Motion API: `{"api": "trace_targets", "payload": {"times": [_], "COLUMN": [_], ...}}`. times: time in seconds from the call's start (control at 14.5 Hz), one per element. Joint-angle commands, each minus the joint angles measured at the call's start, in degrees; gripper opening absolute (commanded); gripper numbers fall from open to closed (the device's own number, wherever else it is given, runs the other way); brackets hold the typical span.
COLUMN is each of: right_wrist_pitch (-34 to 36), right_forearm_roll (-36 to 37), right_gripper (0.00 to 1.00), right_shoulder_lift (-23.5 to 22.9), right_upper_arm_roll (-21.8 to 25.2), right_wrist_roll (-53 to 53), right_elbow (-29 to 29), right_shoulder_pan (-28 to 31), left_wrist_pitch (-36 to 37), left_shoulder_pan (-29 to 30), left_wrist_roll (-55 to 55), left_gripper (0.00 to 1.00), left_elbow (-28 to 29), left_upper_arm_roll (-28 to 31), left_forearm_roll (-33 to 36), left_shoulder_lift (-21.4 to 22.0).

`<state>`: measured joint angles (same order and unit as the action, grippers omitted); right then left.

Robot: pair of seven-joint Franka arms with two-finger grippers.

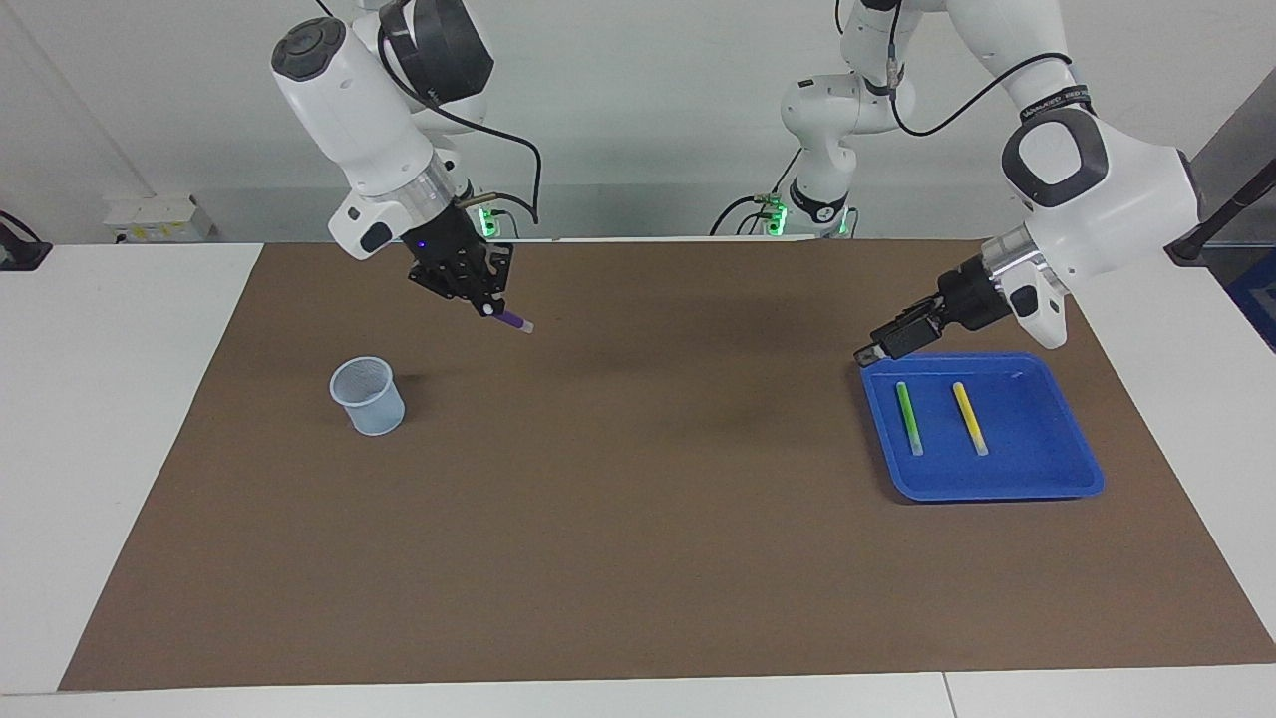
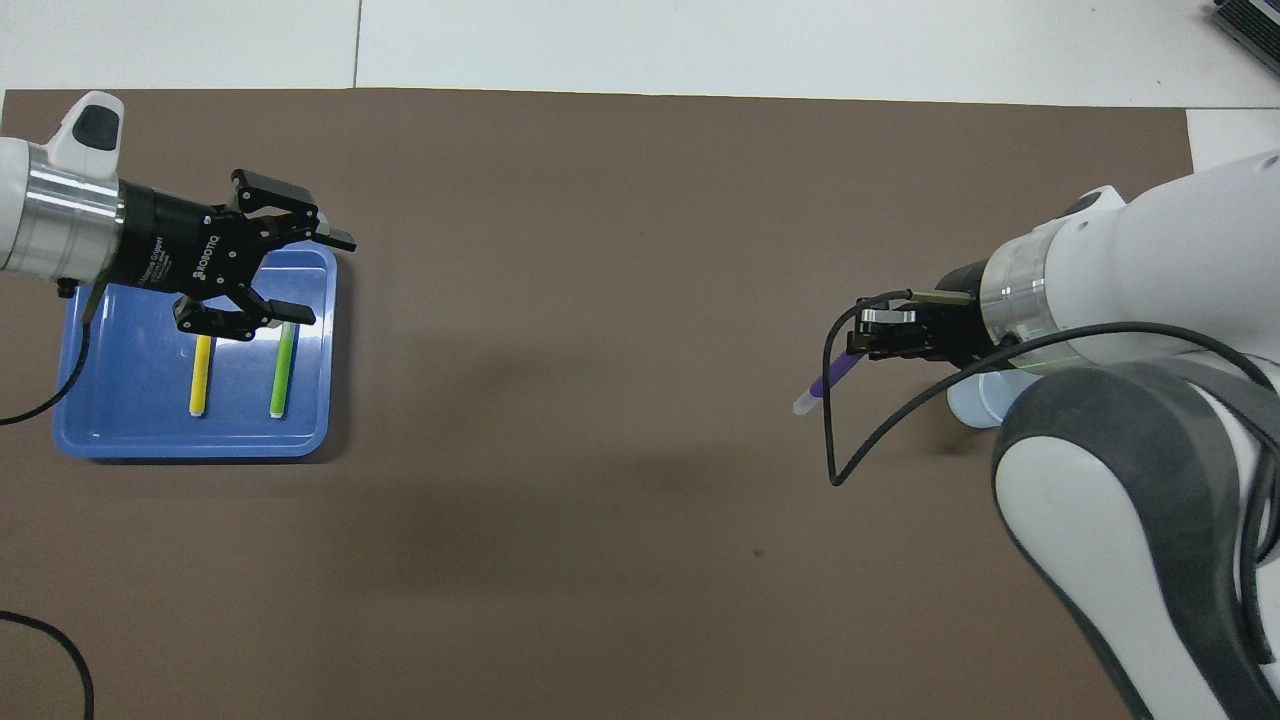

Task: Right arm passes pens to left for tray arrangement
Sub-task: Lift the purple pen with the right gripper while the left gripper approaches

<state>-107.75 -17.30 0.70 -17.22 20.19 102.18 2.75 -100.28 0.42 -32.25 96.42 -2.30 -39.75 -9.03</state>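
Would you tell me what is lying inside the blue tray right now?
Two pens lie side by side in the tray: a green pen and a yellow pen. In the overhead view the open left gripper covers their upper ends.

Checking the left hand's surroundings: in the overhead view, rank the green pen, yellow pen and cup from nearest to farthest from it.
From the left hand, open over the blue tray's edge:
1. Green pen, in the tray.
2. Yellow pen, beside it.
3. Cup, at the right arm's end.

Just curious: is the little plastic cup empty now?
Looks empty: the cup shows no pens; the right gripper holds the purple pen.
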Motion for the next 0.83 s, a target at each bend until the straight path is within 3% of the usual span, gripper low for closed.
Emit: {"api": "trace_targets", "payload": {"times": [0.0, 0.55, 0.76], "right_wrist_pitch": [-5.5, -30.3, -37.9], "right_forearm_roll": [-4.4, -15.6, -25.9], "right_gripper": [0.0, 0.0, 0.0], "right_shoulder_lift": [0.1, -1.0, -1.8], "right_upper_arm_roll": [-0.3, -0.3, -0.3], "right_wrist_roll": [7.7, 26.9, 27.0], "right_elbow": [1.8, 8.1, 9.8], "right_shoulder_pan": [-2.0, -10.6, -13.6], "left_wrist_pitch": [1.1, -0.9, -5.5], "left_shoulder_pan": [-0.5, -1.9, -4.1], "left_wrist_roll": [-2.2, -11.3, -17.2], "left_gripper": [0.88, 0.86, 0.86], "left_elbow": [1.5, 4.9, 6.7], "left_upper_arm_roll": [0.5, 0.5, 0.5], "left_forearm_roll": [-1.0, -6.7, -9.3], "left_shoulder_lift": [2.0, 3.7, 4.1]}}
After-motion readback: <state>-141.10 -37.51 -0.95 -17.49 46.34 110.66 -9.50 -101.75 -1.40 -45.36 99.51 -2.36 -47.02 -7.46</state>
